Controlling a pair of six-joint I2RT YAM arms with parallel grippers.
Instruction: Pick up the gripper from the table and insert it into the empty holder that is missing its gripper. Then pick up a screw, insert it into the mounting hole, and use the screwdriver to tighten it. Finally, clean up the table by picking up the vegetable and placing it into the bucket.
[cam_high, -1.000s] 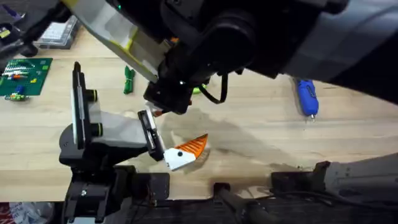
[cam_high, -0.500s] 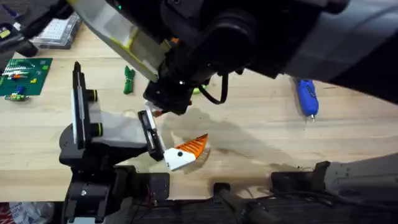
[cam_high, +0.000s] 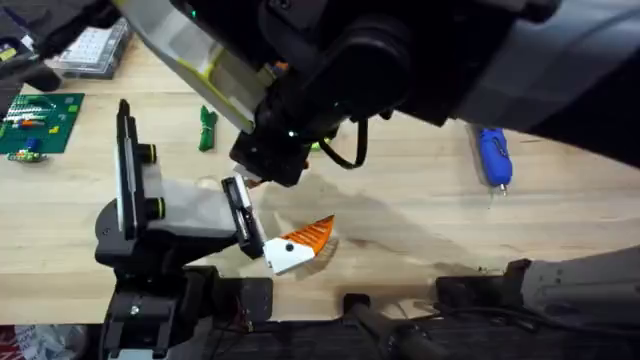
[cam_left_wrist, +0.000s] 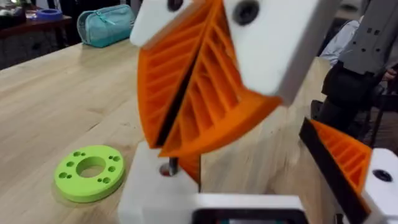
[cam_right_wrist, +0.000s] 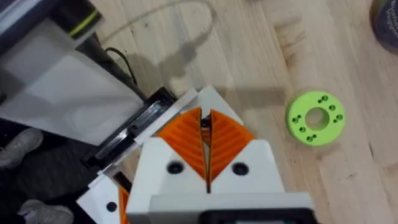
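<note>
Far left of the table (cam_high: 420, 215): green circuit board (cam_high: 40, 122). Beside it stands the tall black plate (cam_high: 126, 170).

Past the plate, toward the far edge: vegetable (cam_high: 207, 128), lying on bare wood, apart from everything else.

Grey body (cam_high: 190, 208) in front of the plate, carrying the holder (cam_high: 240, 218) on its right face.

Gripper (cam_high: 298, 245) at the holder's near end, white base touching the bracket, orange tip pointing right.

Left gripper (cam_left_wrist: 163, 177) low at the same spot; cannot tell its opening.

Right gripper (cam_right_wrist: 204, 127) above the holder, orange pads nearly closed with a narrow gap. Small metal pin (cam_left_wrist: 168, 167) at the tips; cannot tell whether gripped.

Green ring (cam_right_wrist: 315, 118) flat on the wood nearby.

Far right: screwdriver (cam_high: 493, 155), lying alone, tip toward the near edge.
</note>
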